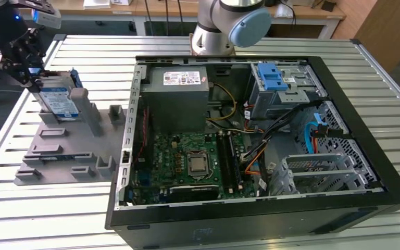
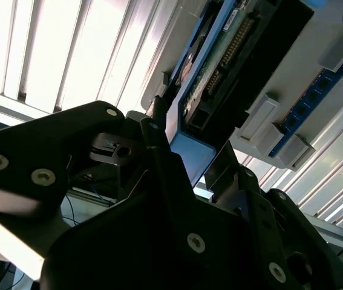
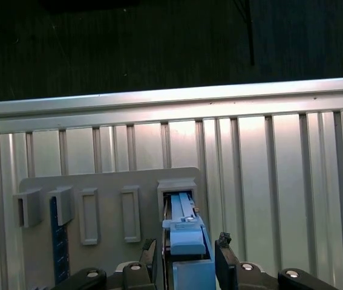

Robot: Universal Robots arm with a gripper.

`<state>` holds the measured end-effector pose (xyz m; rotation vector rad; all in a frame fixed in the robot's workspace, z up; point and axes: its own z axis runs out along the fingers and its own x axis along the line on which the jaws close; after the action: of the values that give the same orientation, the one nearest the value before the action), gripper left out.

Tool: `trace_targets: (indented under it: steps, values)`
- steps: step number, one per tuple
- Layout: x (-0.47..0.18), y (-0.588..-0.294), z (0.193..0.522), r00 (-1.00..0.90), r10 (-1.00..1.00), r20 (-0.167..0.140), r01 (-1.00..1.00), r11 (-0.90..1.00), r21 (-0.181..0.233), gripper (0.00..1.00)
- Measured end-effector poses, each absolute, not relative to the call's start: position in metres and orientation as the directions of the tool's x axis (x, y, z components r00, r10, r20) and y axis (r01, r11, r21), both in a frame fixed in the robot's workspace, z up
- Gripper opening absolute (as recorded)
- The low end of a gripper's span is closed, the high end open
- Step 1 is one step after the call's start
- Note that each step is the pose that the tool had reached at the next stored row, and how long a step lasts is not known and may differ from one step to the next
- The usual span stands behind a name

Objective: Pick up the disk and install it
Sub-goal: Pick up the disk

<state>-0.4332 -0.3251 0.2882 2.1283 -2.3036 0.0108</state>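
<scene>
The disk stands on edge in a slot of the grey holder plate at the exterior view's left, its blue-and-white label showing. My gripper hangs over its far top corner. In the first wrist view the disk's blue rail rises between the two black fingertips, and the gripper straddles it with a thin gap on each side. The second wrist view shows the gripper around the disk's blue end, still open. The disk rests in its slot.
An open computer case lies to the exterior view's right of the holder, with a motherboard, a grey power supply box and a blue latch bracket over the drive bay. The arm's base stands behind the case. The table's edge runs close beyond the holder.
</scene>
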Motion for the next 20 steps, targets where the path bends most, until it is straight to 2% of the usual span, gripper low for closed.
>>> trace_targets:
  steps: [4,5,9,10,20]
  values:
    - [-0.4331,-0.3251,0.2879,-0.079,-0.997,0.008,-0.997,0.079,-0.002,0.49]
    - [-0.4331,-0.3251,0.2879,-0.079,-0.997,0.008,-0.997,0.079,-0.002,0.42]
    - [-0.4331,-0.3251,0.2878,-0.079,-0.997,0.008,-0.997,0.079,-0.002,0.41]
    - [-0.4332,-0.3251,0.2878,-0.079,-0.997,0.008,-0.997,0.079,-0.002,0.37]
    - [-0.4336,-0.3254,0.2877,-0.039,-0.999,0.008,-0.999,0.039,-0.002,0.37]
